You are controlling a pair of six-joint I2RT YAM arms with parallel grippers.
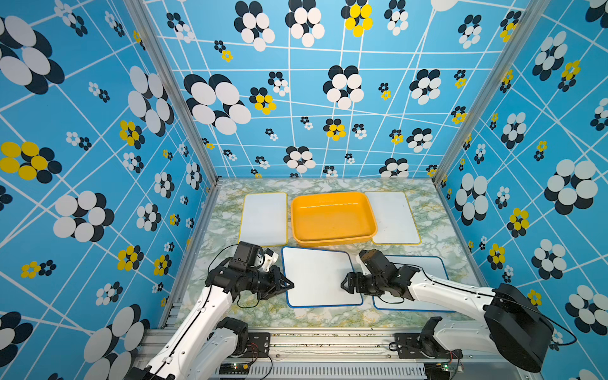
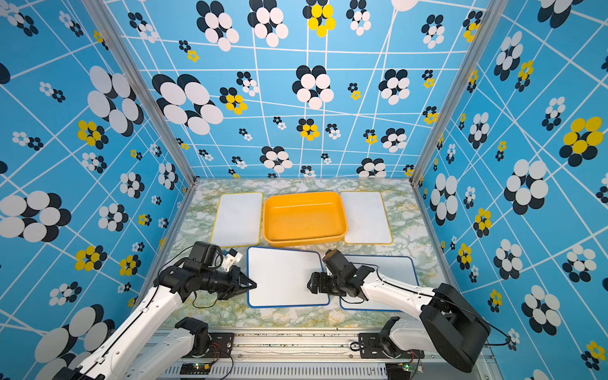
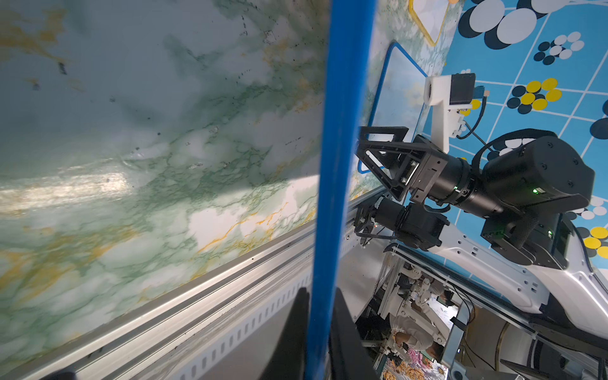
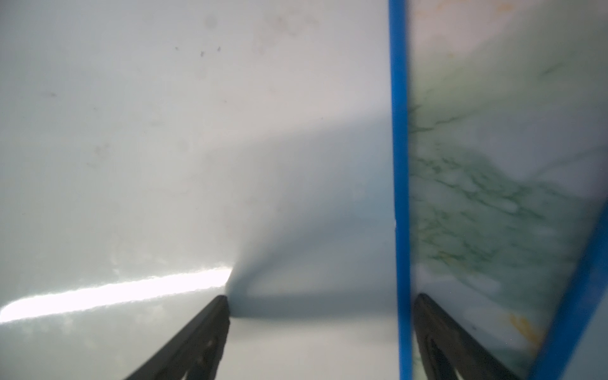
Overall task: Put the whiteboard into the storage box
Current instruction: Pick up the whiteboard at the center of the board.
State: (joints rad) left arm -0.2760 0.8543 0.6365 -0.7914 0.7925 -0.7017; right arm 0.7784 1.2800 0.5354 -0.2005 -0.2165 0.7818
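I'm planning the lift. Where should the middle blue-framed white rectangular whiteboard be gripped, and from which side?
I'd pinch the blue-framed whiteboard midway along a side edge, coming in low from that side: it is flat and thin, so only edges fit the jaws. The left gripper is shut on one edge; the open right gripper straddles the opposite one.

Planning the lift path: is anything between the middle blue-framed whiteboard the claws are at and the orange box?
Nothing visible does. The storage box stands empty just beyond the far edge of the middle blue-framed whiteboard. Two yellow-framed whiteboards flank the box, off that path.
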